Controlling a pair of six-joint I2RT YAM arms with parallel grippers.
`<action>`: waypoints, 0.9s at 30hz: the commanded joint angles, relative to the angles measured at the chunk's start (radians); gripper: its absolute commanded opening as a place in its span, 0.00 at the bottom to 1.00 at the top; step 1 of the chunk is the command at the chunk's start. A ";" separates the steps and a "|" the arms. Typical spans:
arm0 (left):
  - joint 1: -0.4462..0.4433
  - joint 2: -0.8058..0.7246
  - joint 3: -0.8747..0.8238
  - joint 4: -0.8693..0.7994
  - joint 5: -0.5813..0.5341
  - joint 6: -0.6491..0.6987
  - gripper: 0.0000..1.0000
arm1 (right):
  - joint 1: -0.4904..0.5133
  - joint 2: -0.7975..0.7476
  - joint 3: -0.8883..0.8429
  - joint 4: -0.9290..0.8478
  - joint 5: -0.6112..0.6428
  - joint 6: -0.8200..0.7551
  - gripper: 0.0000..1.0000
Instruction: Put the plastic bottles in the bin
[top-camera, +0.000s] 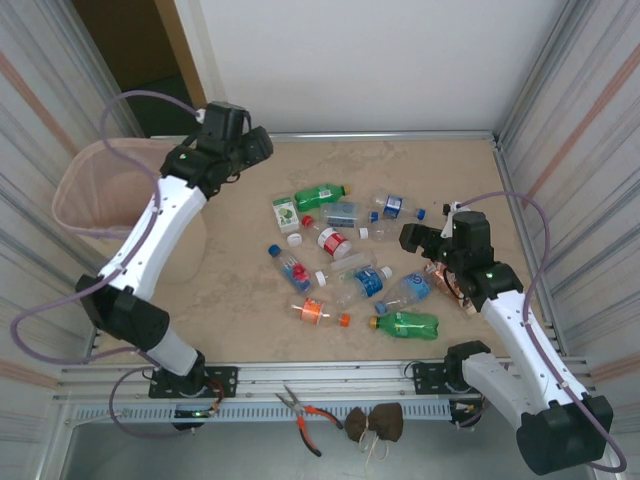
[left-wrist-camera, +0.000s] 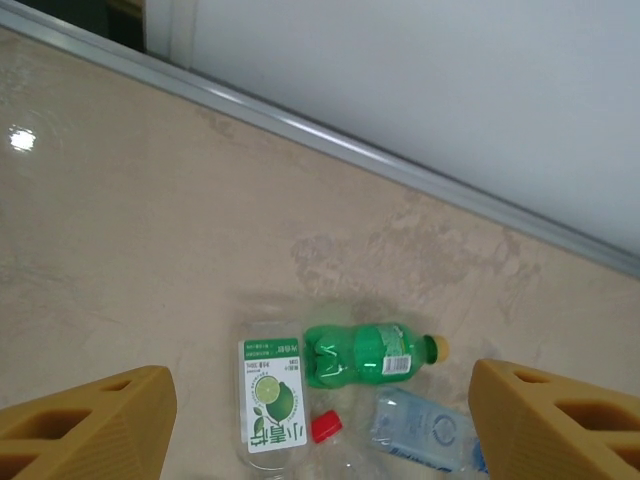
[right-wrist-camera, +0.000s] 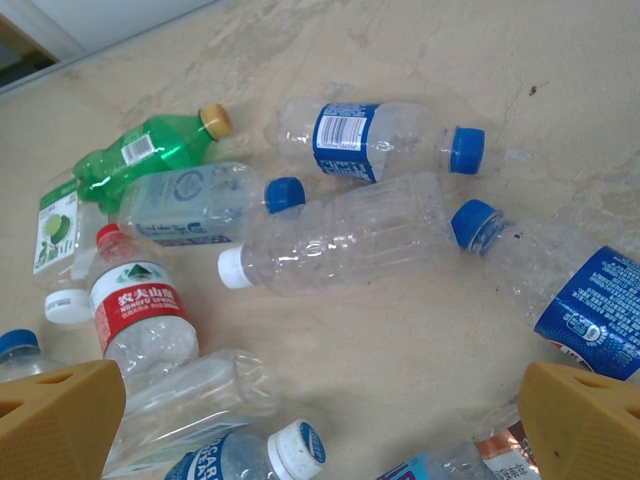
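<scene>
Plastic bottles (top-camera: 368, 281), about a dozen, lie scattered over the middle and right of the bench (top-camera: 240, 290). None touches the bin (top-camera: 88, 190), which stands at the far left, well apart from the pile. Its inside looks empty from above, though the pink wall is hazy and the left arm crosses one corner, so I would not swear to it. On that showing the job is barely begun (every bottle I can count is yet to be lifted). The left claw (left-wrist-camera: 315, 368) hangs released and empty between bin and pile, facing a green bottle (left-wrist-camera: 365, 352) and a lime-labelled bottle (left-wrist-camera: 272, 395). The right claw (right-wrist-camera: 320, 370) is spread wide, holding nothing, over the heap's right side, above a clear white-capped bottle (right-wrist-camera: 340, 235). Smallest, a red cap (left-wrist-camera: 322, 427) sits just beside the lime label.
</scene>
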 joint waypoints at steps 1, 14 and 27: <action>-0.019 0.039 0.013 -0.019 -0.035 0.045 0.76 | -0.007 -0.005 0.018 0.010 -0.011 -0.021 0.99; -0.059 0.226 -0.111 0.038 0.050 0.024 0.74 | -0.007 -0.015 0.014 0.001 -0.004 -0.020 0.99; -0.069 0.353 -0.162 0.065 0.119 0.038 0.79 | -0.007 -0.022 0.013 -0.005 -0.001 -0.017 0.99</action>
